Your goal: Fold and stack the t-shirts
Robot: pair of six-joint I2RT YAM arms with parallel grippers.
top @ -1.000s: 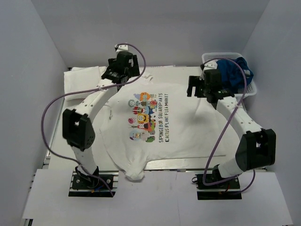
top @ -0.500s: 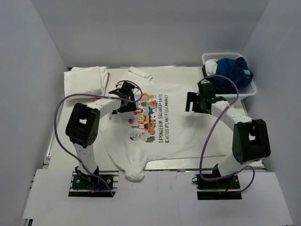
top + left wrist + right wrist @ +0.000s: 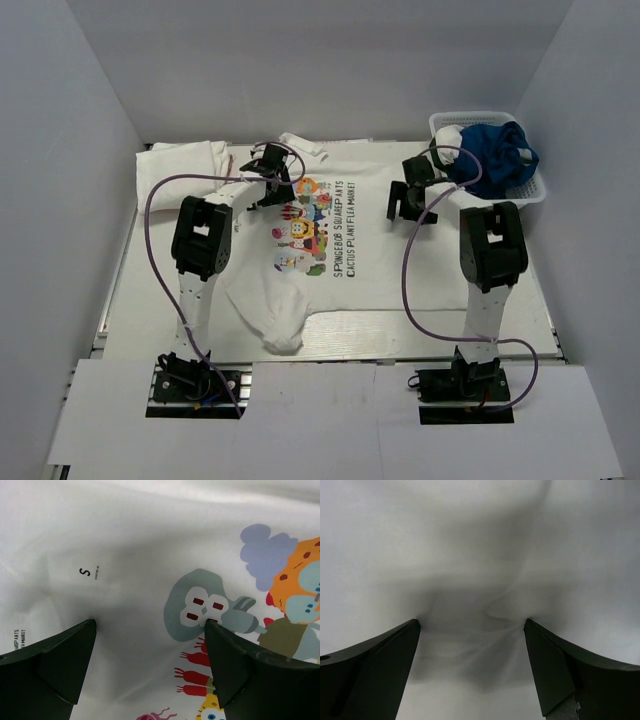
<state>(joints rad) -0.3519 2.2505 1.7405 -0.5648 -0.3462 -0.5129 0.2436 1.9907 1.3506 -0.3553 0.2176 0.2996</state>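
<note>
A white t-shirt [image 3: 385, 265] with a multicolour cartoon print [image 3: 310, 225] lies spread flat in the middle of the table. Another white t-shirt [image 3: 185, 165] lies folded at the back left. My left gripper [image 3: 262, 195] is open, its fingertips resting on the printed shirt beside the cartoon; the left wrist view shows the gripper [image 3: 150, 625] straddling cloth [image 3: 125, 555] near a size mark. My right gripper [image 3: 408, 210] is open on the shirt's right side. In the right wrist view the gripper [image 3: 471, 625] presses wrinkled white cloth [image 3: 470, 540] between its tips.
A white lattice basket [image 3: 535, 190] holding blue cloth [image 3: 495, 150] stands at the back right, close to the right arm. White walls enclose the table on three sides. A sleeve of the shirt bunches up [image 3: 282, 340] near the front edge.
Both grippers came down from above the shirt onto the cloth and both elbows rose upright. The printed shirt has slid toward the back wall.
</note>
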